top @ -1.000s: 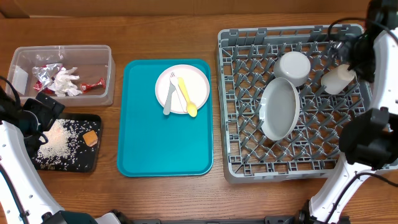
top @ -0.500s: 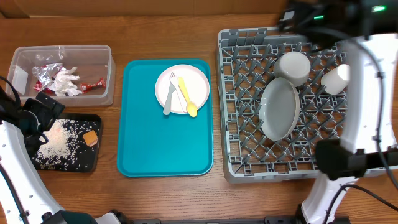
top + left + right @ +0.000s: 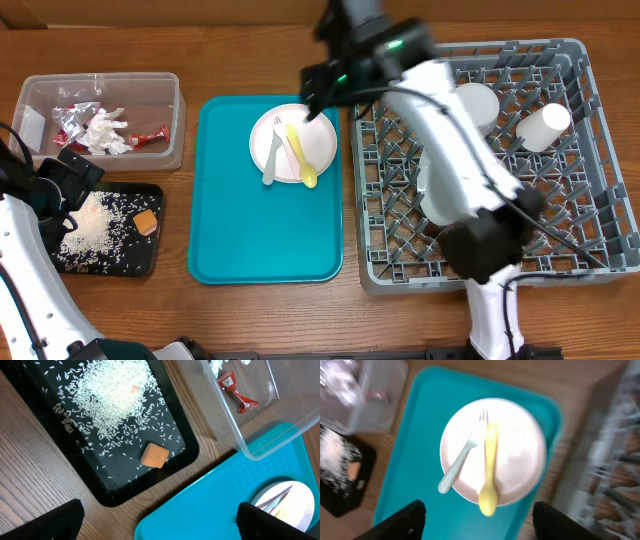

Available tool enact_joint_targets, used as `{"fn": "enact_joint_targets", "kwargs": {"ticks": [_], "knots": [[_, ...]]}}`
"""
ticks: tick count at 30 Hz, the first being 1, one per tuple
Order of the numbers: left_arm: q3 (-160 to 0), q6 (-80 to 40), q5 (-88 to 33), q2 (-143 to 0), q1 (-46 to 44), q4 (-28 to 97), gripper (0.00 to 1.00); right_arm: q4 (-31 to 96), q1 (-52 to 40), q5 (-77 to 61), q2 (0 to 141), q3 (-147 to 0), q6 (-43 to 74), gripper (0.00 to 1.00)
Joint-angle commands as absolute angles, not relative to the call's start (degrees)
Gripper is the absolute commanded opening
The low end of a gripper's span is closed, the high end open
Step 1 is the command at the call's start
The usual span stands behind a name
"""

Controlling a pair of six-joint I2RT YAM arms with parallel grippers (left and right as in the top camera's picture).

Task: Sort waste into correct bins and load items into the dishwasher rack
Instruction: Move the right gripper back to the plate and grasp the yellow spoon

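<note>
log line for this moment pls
right claw: open, above pink plate | on plate: yellow spoon, fork | left claw: open, by black tray

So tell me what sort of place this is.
Probably a mock dish-return station on a wooden table: a dishwasher rack, a teal tray carrying a plate, and a clear tub of wrappers.

We get bright, even light from above, soft shadows; left wrist and overhead sharp, right wrist view motion-blurred toward the edges, faint glare on clear tub (image 3: 248, 435)
</note>
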State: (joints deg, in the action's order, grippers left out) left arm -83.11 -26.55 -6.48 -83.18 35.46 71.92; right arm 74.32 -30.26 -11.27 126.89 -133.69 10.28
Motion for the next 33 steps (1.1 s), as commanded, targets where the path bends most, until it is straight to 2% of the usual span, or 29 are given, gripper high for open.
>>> {"fn": "enact_joint_targets", "kwargs": {"ticks": [1,13,21,23,29,33], "knots": [[-82.76,-25.28,-6.66,-83.37,35.62,71.72,1.0,71.77,-33.04,-8.25,131.02,-130.78,10.44,0.71],[-82.76,-25.28,-6.66,-83.35,35.62,71.72,1.0,69.65,-36.95,-2.15,142.04,-129.19,11.62,0.72],[-82.74,-25.28,-6.66,-83.35,35.62,71.72,1.0,69.45,-36.95,-2.2,144.14,-128.62,11.99,0.67],[-82.74,-25.28,-6.66,-83.37,35.62,71.72,1.0,69.41,-36.97,-2.2,144.81,-128.62,11.99,0.64],[-82.76,-25.28,-6.66,-83.37,35.62,71.72,1.0,68.64,-36.95,-2.17,145.03,-128.64,12.03,0.47],[-82.74,-25.28,-6.66,-83.35,35.62,71.72,1.0,68.82,-36.91,-2.17,145.03,-128.64,11.99,0.41]]}}
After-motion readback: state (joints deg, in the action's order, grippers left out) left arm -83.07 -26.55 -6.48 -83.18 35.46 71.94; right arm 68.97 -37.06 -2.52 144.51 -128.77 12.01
